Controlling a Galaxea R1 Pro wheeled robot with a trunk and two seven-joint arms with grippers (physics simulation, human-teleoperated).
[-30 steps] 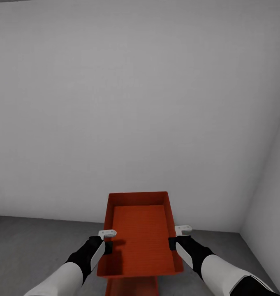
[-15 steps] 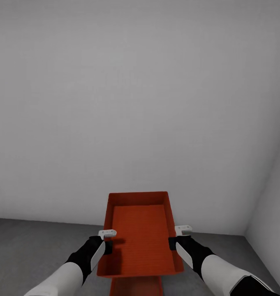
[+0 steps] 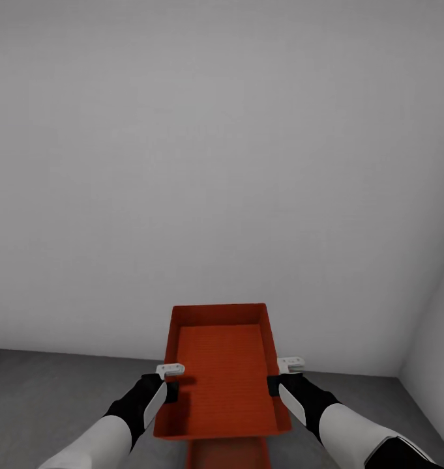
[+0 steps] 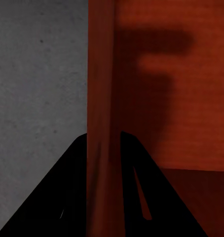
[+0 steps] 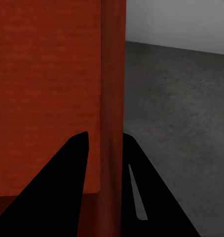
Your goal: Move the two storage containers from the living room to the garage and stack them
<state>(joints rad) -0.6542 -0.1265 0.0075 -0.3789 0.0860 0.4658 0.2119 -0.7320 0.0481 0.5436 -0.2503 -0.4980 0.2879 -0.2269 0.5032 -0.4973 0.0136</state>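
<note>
I hold one orange-red storage container (image 3: 222,368) level in front of me, above the garage floor (image 3: 45,397). My left gripper (image 3: 171,385) is shut on its left wall and my right gripper (image 3: 272,383) is shut on its right wall. In the left wrist view the container's wall (image 4: 99,89) runs between the two dark fingers of the left gripper (image 4: 103,140). The right gripper (image 5: 106,138) clamps the opposite wall (image 5: 113,74) the same way. A second storage container (image 3: 229,454) lies on the floor beneath the held one, showing just below its near edge.
A plain grey-white wall (image 3: 215,163) stands close ahead. It meets a side wall (image 3: 437,339) in a corner at the right. Dark grey concrete stretches to the left and right of the containers.
The whole view has shifted: the wall corner and the lower container sit further right in the picture. The held container and both grippers keep their places relative to me.
</note>
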